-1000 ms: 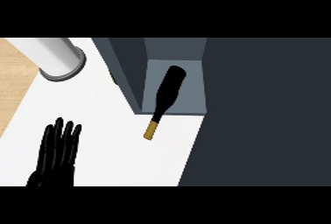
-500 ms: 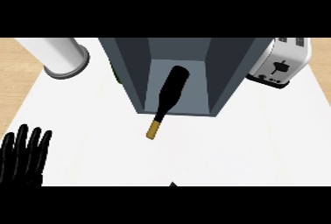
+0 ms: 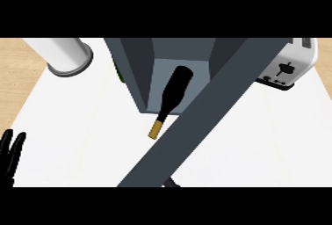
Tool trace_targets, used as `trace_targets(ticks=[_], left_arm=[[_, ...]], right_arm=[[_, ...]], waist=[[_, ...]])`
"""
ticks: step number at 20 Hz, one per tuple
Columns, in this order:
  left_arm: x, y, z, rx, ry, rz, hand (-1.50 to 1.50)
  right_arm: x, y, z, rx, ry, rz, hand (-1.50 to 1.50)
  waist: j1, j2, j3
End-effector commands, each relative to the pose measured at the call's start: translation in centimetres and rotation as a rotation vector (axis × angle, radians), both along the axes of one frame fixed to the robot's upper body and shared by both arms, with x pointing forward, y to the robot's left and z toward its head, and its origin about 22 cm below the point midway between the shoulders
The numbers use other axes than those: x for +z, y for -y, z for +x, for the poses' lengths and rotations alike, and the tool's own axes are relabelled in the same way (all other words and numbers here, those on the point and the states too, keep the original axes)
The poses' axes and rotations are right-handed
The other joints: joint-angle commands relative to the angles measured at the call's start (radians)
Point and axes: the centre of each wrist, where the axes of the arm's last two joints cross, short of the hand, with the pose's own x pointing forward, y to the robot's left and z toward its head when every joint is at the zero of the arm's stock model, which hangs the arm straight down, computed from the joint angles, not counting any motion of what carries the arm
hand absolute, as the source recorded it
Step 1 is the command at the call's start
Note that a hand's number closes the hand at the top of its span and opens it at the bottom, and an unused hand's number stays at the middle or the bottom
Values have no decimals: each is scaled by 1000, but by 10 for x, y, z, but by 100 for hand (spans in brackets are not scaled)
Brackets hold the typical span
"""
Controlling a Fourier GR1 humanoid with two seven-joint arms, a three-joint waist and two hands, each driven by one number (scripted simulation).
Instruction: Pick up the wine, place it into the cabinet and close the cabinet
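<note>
Left hand at far-left edge, black fingers straight, holding nothing; white cylinder canister top left; dark wine bottle lying in grey cabinet, gold-capped neck sticking out over white counter; grey cabinet door crossing diagonally; white toaster right.

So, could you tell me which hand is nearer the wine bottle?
Right: the right hand peeks out under the cabinet door, below the wine bottle; the left hand rests at the far-left edge.
</note>
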Motion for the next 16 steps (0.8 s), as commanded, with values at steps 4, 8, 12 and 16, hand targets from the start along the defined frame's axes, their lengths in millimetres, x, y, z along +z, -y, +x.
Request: trace_targets(ticks=[4, 8, 12, 16], left_arm=[[10, -22, -4, -26, 19, -23, -150], [21, -37, -1, -34, 42, -3, -150], [25, -43, 4, -39, 39, -18, -150], [30, -55, 8, -56, 27, -13, -150]], right_arm=[[31, -59, 51, -21, -34, -4, 150], [54, -87, 84, -25, -12, -42, 150], [49, -110, 121, -66, 3, -45, 150], [79, -120, 146, 3, -83, -48, 150]], waist=[[22, 5, 1], [30, 7, 2], [27, 15, 3], [39, 19, 2]])
